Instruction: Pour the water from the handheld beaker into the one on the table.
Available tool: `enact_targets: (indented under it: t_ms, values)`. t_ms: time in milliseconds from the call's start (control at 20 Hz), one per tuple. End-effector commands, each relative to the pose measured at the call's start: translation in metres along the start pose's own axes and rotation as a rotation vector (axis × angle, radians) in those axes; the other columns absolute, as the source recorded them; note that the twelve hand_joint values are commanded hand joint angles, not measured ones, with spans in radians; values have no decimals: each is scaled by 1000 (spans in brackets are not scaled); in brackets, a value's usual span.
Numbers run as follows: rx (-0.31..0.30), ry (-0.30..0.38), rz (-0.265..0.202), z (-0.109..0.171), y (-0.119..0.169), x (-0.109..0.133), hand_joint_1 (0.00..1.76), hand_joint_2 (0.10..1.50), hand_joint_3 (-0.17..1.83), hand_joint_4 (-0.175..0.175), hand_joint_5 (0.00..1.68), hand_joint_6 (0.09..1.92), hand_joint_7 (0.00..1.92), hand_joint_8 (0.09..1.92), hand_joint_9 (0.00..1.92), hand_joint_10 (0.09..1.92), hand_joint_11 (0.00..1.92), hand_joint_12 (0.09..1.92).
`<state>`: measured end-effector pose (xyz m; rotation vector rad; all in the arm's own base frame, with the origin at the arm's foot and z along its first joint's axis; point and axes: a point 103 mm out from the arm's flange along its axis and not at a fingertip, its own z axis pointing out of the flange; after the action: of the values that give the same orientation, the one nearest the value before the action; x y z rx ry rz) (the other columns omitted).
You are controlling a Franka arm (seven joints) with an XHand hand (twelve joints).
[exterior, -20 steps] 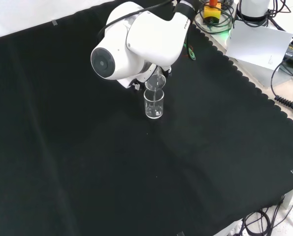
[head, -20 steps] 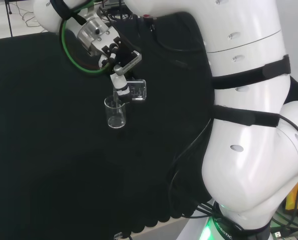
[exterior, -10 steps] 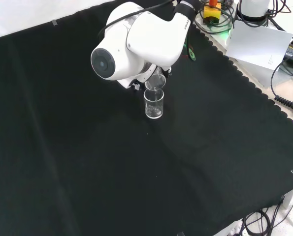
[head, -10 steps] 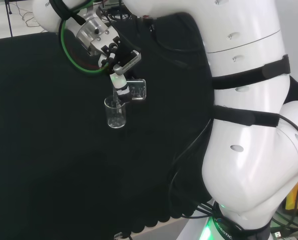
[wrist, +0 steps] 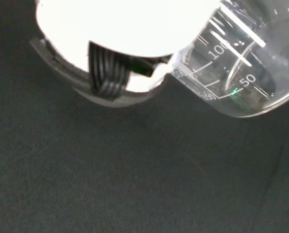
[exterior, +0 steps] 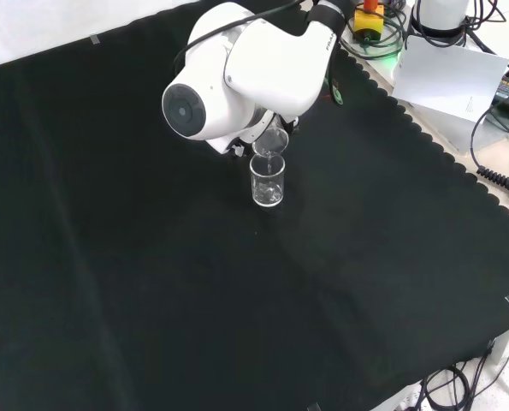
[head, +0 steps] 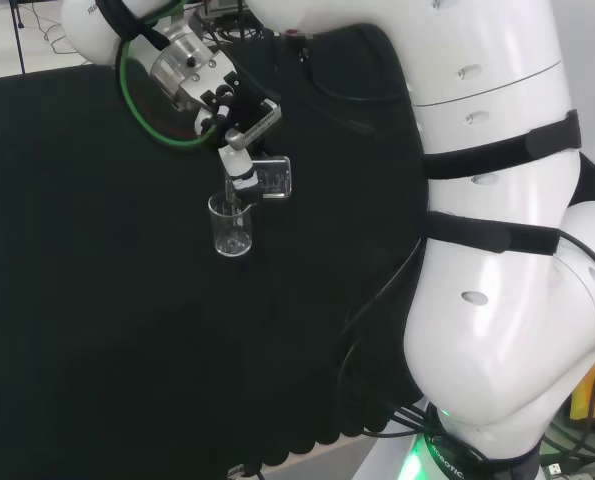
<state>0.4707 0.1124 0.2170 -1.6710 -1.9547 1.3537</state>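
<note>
In the head view the hand [head: 239, 150] is shut on a clear beaker [head: 273, 178], which lies tipped on its side with its mouth just over the rim of a second clear beaker [head: 231, 226] standing upright on the black cloth. The front view has the standing beaker [exterior: 268, 180] below the tilted beaker [exterior: 273, 142], and the arm's big white link [exterior: 237, 73] covers the hand. Close up in the wrist view, the held beaker [wrist: 241, 73] with printed scale marks sits beside a blurred white part of the hand [wrist: 115, 29]. Some water lies in the bottom of the standing beaker.
The arm's white links [head: 497, 230] rise at the right of the head view. A green cable loop [head: 152, 125] hangs by the wrist. The cloth's scalloped edge [exterior: 442, 154], papers and cables lie at the right of the front view.
The wrist has turned slightly, tipping the held beaker a little more. The standing beaker has stayed where it was.
</note>
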Motion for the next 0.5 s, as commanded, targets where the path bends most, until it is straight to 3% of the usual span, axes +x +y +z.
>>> enact_targets:
  t_ms: [50, 500]
  values:
    - [9, -20, 16, -2, -2, 3, 1294, 617, 863, -175, 1100, 1033, 1158, 1019, 1496, 919, 1085, 896]
    - [19, -39, 24, -4, -1, 4, 1294, 618, 862, -175, 1100, 1033, 1157, 1019, 1495, 919, 1086, 896]
